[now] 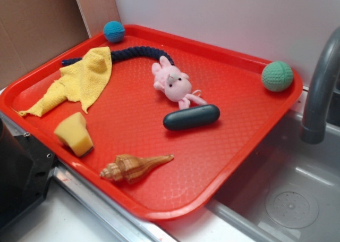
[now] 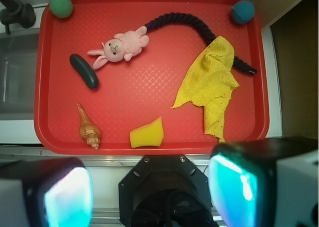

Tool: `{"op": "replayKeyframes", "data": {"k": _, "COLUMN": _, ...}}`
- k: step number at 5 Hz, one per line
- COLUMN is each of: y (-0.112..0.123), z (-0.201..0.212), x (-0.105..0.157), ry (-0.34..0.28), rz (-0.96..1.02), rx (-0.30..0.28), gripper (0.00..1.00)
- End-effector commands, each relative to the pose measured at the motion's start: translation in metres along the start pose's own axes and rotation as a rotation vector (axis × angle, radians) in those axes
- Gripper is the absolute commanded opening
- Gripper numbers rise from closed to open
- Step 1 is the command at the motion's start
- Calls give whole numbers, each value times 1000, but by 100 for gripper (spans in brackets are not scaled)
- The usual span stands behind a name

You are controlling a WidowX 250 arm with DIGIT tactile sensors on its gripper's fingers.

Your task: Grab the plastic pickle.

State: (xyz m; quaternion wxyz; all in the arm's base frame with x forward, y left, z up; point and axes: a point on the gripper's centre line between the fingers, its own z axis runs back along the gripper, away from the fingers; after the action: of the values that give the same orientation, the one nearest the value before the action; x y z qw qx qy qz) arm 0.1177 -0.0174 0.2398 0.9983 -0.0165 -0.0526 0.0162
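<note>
The plastic pickle (image 1: 191,117) is a dark teal-green capsule lying flat on the red tray (image 1: 223,146), just in front of the pink plush toy (image 1: 173,83). In the wrist view the pickle (image 2: 83,71) lies at the tray's left, below the plush toy (image 2: 119,47). My gripper (image 2: 149,192) is high above the counter, outside the tray's near edge, far from the pickle. Its two fingers stand wide apart with nothing between them. In the exterior view only a dark part of the arm shows at the bottom left.
On the tray lie a tan seashell (image 1: 133,167), a yellow sponge wedge (image 1: 74,134), a yellow cloth (image 1: 79,80), a dark blue braided rope (image 1: 138,53), a blue ball (image 1: 113,31) and a green ball (image 1: 277,75). A sink with a grey faucet (image 1: 319,93) is to the right.
</note>
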Motion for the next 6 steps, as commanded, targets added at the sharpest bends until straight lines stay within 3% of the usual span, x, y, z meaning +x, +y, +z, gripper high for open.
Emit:
{"op": "replayKeyframes", "data": {"k": 1, "y": 0, "z": 0, "x": 0, "ry": 0, "rz": 0, "rx": 0, "gripper": 100}}
{"op": "replayKeyframes", "data": {"k": 2, "y": -22, "z": -50, "x": 40, "ry": 24, "rz": -130, "rx": 48, "gripper": 100}}
{"op": "replayKeyframes", "data": {"k": 3, "y": -46, "z": -86, "x": 69, "ry": 20, "rz": -275, "rx": 60, "gripper": 100}}
{"op": "replayKeyframes", "data": {"k": 4, "y": -39, "z": -71, "x": 70, "ry": -65, "rz": -325, "rx": 43, "gripper": 100}}
{"op": "replayKeyframes", "data": {"k": 6, "y": -39, "z": -71, "x": 70, "ry": -65, "rz": -325, "rx": 43, "gripper": 100}}
